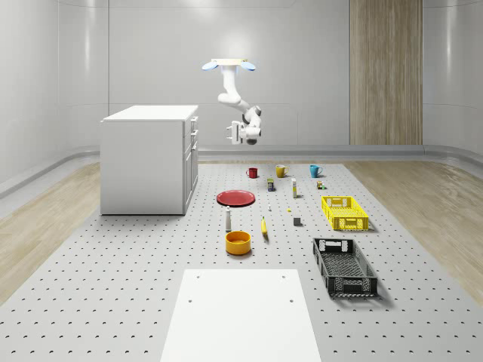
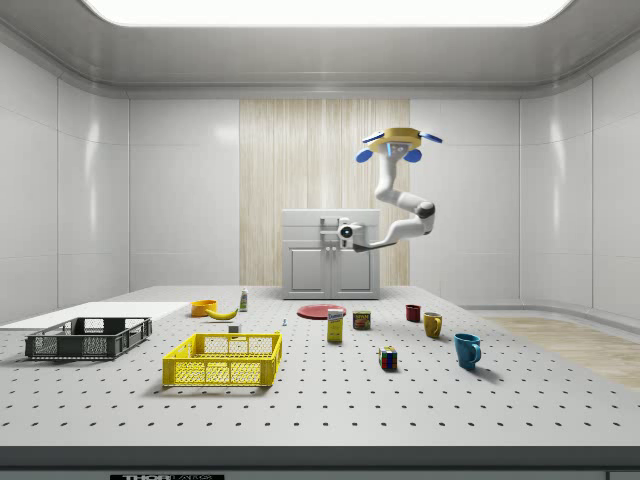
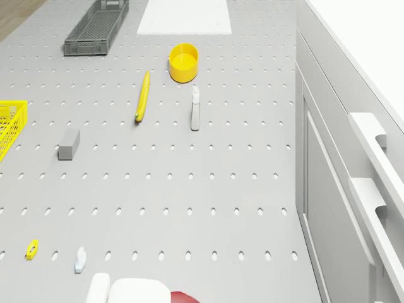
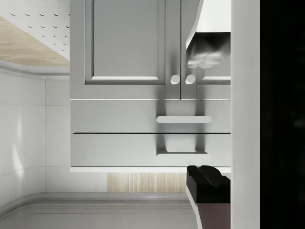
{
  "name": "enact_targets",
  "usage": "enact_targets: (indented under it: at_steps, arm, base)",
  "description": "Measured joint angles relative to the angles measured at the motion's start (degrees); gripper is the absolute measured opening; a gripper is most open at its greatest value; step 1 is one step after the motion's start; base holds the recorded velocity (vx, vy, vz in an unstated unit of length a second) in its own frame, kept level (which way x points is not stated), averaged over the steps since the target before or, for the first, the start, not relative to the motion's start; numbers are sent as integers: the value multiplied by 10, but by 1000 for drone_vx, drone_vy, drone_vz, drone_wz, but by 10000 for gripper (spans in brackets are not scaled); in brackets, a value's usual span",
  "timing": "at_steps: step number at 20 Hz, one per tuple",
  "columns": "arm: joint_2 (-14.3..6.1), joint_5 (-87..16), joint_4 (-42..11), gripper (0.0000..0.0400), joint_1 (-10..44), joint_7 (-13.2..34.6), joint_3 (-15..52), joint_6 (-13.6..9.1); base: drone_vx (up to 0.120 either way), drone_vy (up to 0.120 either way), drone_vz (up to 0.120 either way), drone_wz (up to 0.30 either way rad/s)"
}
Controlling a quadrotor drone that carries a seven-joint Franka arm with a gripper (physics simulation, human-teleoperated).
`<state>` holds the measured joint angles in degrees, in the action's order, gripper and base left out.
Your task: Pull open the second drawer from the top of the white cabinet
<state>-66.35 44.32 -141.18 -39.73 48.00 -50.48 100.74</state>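
In the whole-scene view the white cabinet (image 1: 149, 160) stood on the perforated counter (image 1: 113, 286), drawers facing the hovering drone (image 1: 229, 65). The gripper (image 1: 234, 133) hung just off the cabinet's drawer front, level with its upper drawers. In the side view the gripper (image 2: 331, 235) overlapped the cabinet (image 2: 331, 255), hiding part of its handles. In the wrist view the second drawer (image 4: 150, 116), shut, carried a long bar handle (image 4: 184, 119) running along its width; the fingers (image 4: 208, 50) stood apart.
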Motion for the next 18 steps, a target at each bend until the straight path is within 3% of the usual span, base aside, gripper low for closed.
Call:
enact_targets:
  at_steps: [8,18]
  arm:
    - [-6,-5,-1,300,-5,4,-1,5]
    - [-8,22,-32,300,-16,-2,33,52]
  base:
    - [120,0,0,0]
    - [0,0,0,0]
